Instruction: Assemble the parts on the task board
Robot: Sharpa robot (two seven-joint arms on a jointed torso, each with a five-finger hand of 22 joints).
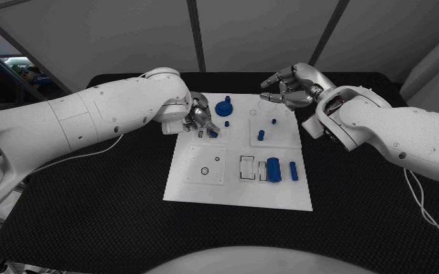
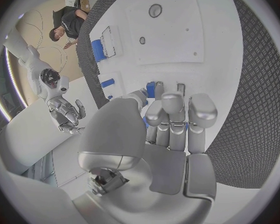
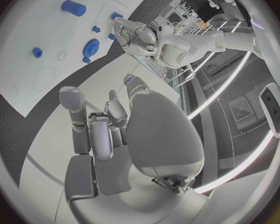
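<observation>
Task board [image 1: 240,185], head view: white plate mid-tabletop [image 1: 91,223]; left robot hand [image 1: 200,120] bears down on a small blue part [image 1: 212,133] at its far left, seemingly seating it, while right robot hand [image 1: 291,90] hovers beyond its far edge. Left wrist view: fingers [image 2: 171,115] curl over blue pieces on the board; whether they grip one, I cannot tell. Right wrist view: right robot hand [image 3: 105,129] half-curled, holding nothing visible, with the blue gear [image 3: 90,47] on the board beyond, likely kept clear in reserve.

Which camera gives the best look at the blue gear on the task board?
The head view: the blue gear sits unobstructed on the task board, beside the left hand. The right wrist view shows it somewhat larger but distorted. In the left wrist view I cannot pick it out.
</observation>
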